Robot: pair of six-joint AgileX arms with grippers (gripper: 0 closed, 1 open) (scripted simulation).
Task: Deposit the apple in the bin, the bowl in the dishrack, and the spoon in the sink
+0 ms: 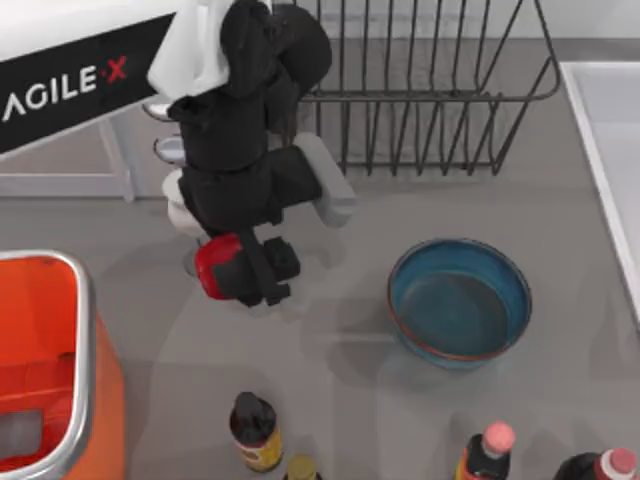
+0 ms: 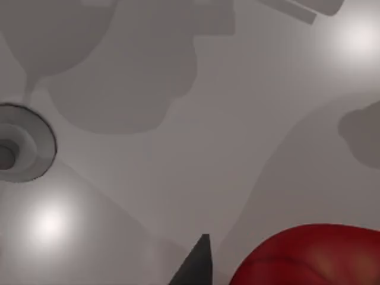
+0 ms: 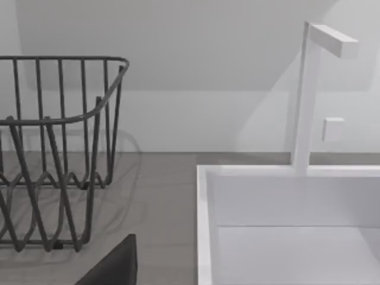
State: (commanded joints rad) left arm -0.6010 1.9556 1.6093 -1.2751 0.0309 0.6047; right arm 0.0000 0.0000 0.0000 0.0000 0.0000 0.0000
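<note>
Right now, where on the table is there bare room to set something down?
Bare patches: between the bowl and the sink, and between the bin and bottles. Crowded around the left gripper holding the apple.

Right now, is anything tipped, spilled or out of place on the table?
Nothing stands out. The bowl sits upright on the table, the bottles stand upright along the near edge, and the apple is at the left claw, beside the bin. No spills visible.
</note>
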